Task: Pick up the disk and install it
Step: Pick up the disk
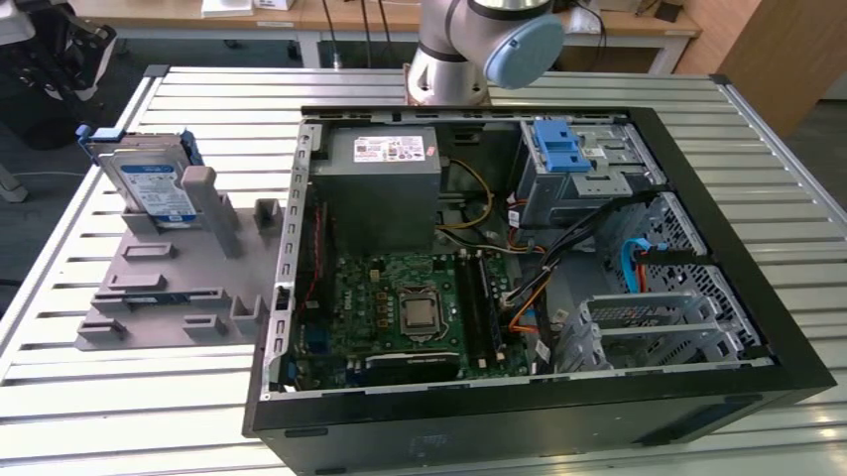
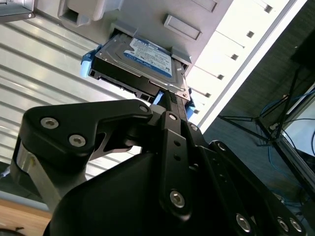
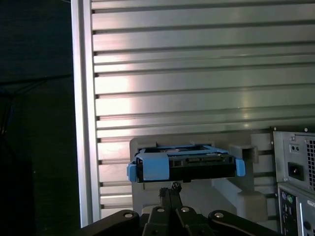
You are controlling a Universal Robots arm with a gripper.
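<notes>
I see the disk [image 1: 149, 183] propped on edge in the grey holder [image 1: 173, 268], near the slatted aluminium desk's [image 1: 133, 397] edge at the exterior view's left, beside the open PC case [image 1: 530, 421]. In the first wrist view the gripper [image 3: 171, 187] sits just short of it, fingers pressed together, empty. Dark floor past the desk edge.
</notes>
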